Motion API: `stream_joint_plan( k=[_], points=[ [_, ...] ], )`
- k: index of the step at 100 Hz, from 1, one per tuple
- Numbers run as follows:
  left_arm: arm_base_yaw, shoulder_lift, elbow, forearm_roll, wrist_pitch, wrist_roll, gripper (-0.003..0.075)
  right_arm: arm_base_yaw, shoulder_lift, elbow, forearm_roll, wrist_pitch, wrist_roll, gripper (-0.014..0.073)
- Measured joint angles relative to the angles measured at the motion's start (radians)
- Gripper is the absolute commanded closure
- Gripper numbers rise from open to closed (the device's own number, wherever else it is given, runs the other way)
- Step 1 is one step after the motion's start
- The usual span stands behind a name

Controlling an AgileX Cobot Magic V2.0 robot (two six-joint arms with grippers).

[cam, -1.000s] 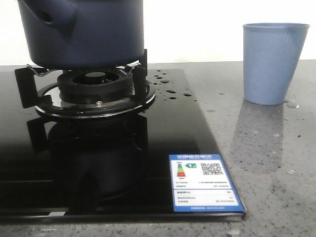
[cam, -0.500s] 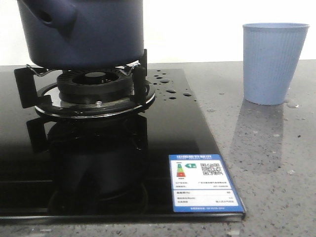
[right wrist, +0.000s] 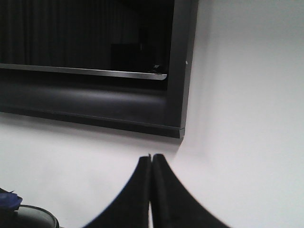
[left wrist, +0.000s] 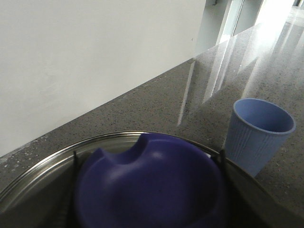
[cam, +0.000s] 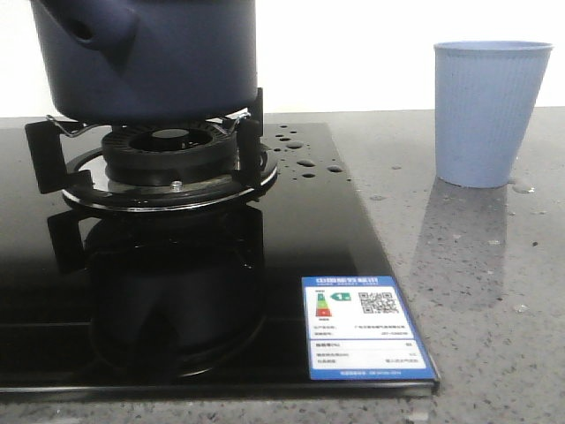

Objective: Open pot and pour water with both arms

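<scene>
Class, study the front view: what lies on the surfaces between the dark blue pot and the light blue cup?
In the front view, water beads dot the black glass hob between the pot and the cup; then comes bare speckled grey counter.

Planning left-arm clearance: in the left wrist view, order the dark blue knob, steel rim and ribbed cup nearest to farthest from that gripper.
1. dark blue knob, closest, blurred
2. steel rim, ringing the knob
3. ribbed cup, on the counter beyond

Plain white wall [cam: 397, 53] behind a speckled grey countertop [cam: 494, 265].
</scene>
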Motion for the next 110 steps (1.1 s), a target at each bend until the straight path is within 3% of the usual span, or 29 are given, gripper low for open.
stream_joint_plan(
  k=[6,21,30,44,62,73,94,110],
  points=[
    [0.0,0.002,0.0,0.0,0.003,0.002,0.0384,0.0,0.0,0.0,0.0,0.002,0.0,0.0662],
    [0.0,0.004,0.0,-0.002,0.004,0.004,0.0146,0.0,0.0,0.0,0.0,0.021,0.0,0.0662],
    [0.0,0.004,0.0,-0.021,0.007,0.004,0.0123,0.0,0.0,0.0,0.0,0.033,0.0,0.0662],
    [0.019,-0.041,0.0,-0.046,0.016,-0.033,0.0237,-0.002,0.0,0.0,0.0,0.041,0.0,0.0662],
    [0.107,-0.245,0.01,-0.06,0.005,-0.112,0.054,-0.002,-0.05,0.005,0.0,0.14,0.0,0.0663],
    [0.158,-0.407,0.071,-0.072,-0.077,-0.118,0.074,-0.002,-0.11,0.067,-0.004,0.193,0.0,0.0667],
    [0.188,-0.679,0.345,-0.078,-0.298,-0.12,0.0739,-0.002,-0.254,0.31,-0.091,0.099,0.0,0.0667],
    [0.188,-0.875,0.598,-0.036,-0.342,-0.12,0.0739,-0.002,-0.348,0.462,-0.107,0.074,0.0,0.0667]
  ],
)
